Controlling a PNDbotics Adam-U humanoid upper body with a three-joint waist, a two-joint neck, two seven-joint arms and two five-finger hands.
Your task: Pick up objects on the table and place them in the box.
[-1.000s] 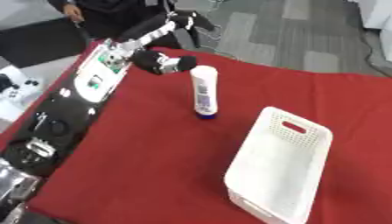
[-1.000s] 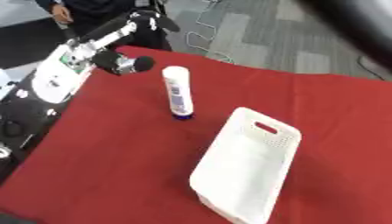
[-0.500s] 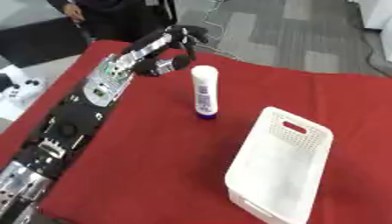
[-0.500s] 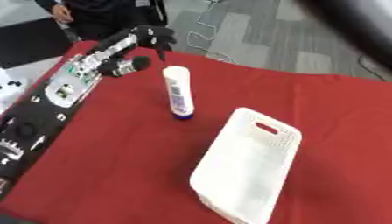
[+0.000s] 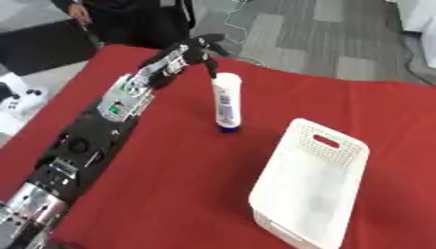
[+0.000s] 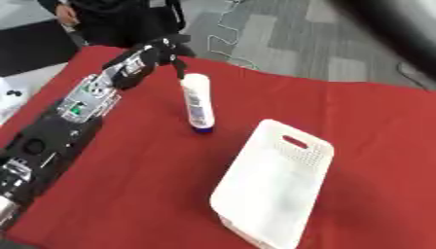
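**Red table, grey floor, one bottle standing**

Red cloth covers the table (image 5: 179,185), which fills most of the frame and runs askew from lower left to upper right. Beyond its far edge lies a grey tiled floor (image 5: 323,34) with a thin cable trailing across it near the top centre. A person in dark clothing stands at the upper left edge, beside a black surface.

A white bottle (image 5: 227,102) with a blue base stands upright on the cloth, a little above the middle of the frame. To its lower right, well apart, sits a white plastic box (image 5: 313,187) with perforated walls and a slot handle at its far end.

From the lower left corner the robot's left arm stretches diagonally to the upper centre. Its left hand (image 5: 197,48) hangs just beside the bottle's top with fingers spread and slightly bent, holding nothing; whether a fingertip touches the cap cannot be told.
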